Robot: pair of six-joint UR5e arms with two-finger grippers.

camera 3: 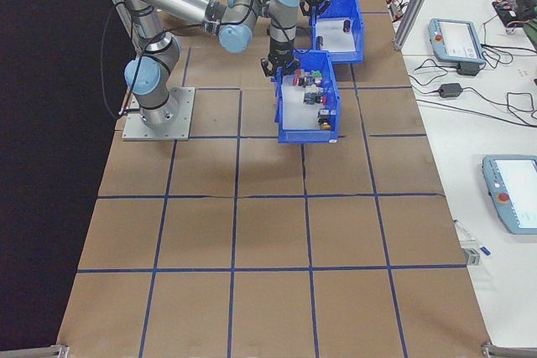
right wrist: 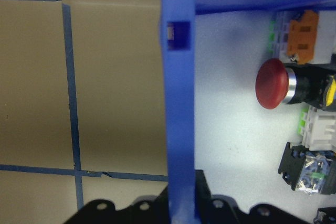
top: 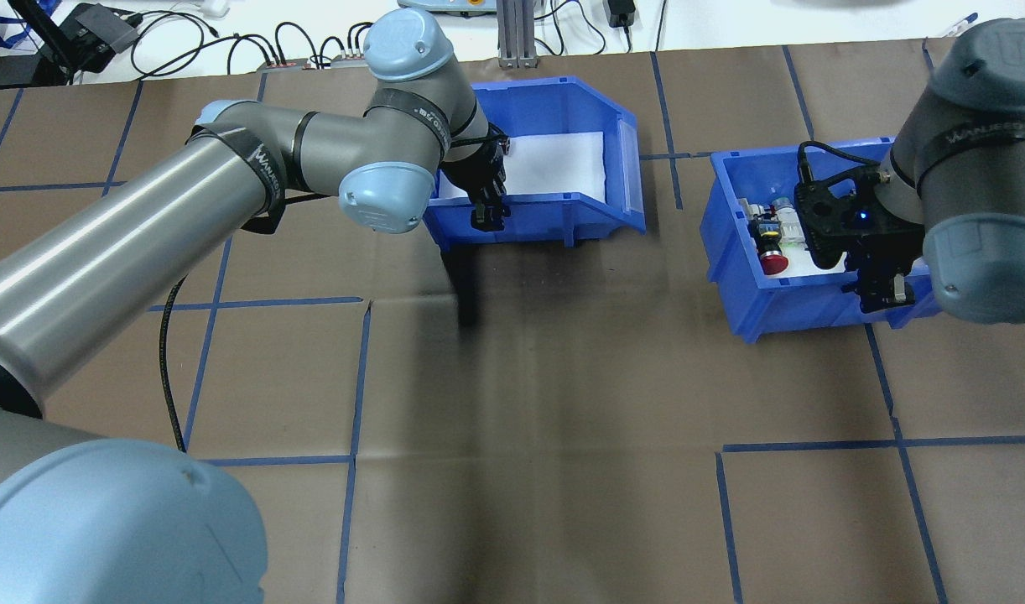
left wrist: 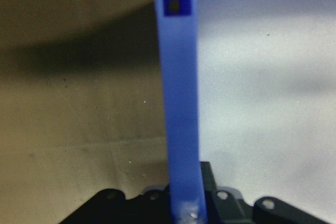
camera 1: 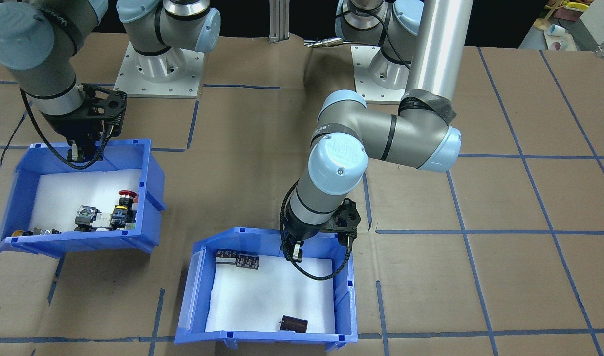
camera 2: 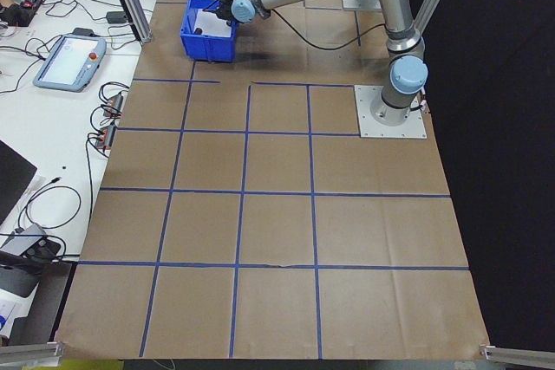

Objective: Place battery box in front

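Brown table [top: 563,377]; left gripper [top: 487,214] clamped over battery box [top: 613,201] wall; right gripper [top: 877,289] pinching other bin [top: 731,252] wall.

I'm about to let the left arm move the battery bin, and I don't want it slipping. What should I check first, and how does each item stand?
1. Left gripper straddles the battery box wall: ok.
2. Fingers fully clamped on that wall: cannot tell.
3. Battery packs lie inside the box: ok.
4. Gap to the button bin: ok, apart.
5. Right gripper off the battery box: ok, it's at the button bin's wall.
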